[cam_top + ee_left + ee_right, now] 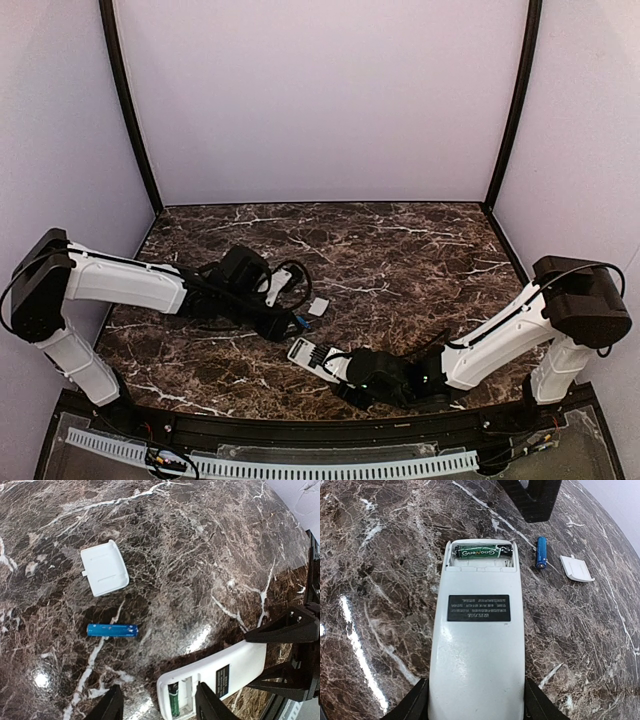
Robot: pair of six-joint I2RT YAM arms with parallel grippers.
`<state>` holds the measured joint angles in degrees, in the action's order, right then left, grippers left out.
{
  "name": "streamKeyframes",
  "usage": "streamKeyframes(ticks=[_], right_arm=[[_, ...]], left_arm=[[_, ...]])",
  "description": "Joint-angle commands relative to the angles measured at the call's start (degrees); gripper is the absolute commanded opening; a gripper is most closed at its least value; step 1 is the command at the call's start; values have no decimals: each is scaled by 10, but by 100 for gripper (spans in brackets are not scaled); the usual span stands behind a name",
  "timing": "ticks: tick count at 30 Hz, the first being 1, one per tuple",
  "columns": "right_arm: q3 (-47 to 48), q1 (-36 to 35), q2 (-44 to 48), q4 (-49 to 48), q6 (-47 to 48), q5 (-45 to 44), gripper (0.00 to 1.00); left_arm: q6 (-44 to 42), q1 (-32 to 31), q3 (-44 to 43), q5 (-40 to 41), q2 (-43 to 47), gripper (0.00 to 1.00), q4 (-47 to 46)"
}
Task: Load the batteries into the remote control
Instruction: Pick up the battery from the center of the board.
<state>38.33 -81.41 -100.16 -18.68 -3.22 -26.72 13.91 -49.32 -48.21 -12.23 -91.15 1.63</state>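
Observation:
The white remote control [477, 645] lies back up on the marble table, its battery bay open at the far end. One green battery [478, 553] sits in the bay, and the slot beside it is empty. My right gripper [477, 706] is shut on the remote's near end, with a finger on each side. A blue battery [112, 630] lies loose on the table, left of the remote [215, 677]. My left gripper [159, 709] is open and empty, hovering over the bay end with the green battery [173, 706] between its fingers. In the top view the remote [308, 352] lies between both grippers.
The small loose white cover [104, 569] lies on the table beyond the blue battery; it also shows in the right wrist view [576, 568] and the top view [319, 307]. Dark marble table [400, 250] with purple walls around it.

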Motion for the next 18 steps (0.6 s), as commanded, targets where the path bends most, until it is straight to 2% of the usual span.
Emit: streamKeyframes(ticks=[1, 5, 8, 14, 18], right_arm=[[-22, -11, -15, 74, 8, 48, 0], [-25, -10, -6, 76, -8, 69, 0], [-24, -10, 1, 95, -35, 83, 0], [-44, -7, 52, 140, -89, 99, 0], [-57, -4, 80, 152, -108, 105, 0]], left_arm=[[14, 3, 8, -32, 10, 50, -14], [9, 4, -1, -29, 2, 45, -5], [0, 6, -15, 15, 2, 44, 11], [-68, 9, -158, 100, -65, 43, 146], [-58, 13, -181, 99, -84, 47, 172]])
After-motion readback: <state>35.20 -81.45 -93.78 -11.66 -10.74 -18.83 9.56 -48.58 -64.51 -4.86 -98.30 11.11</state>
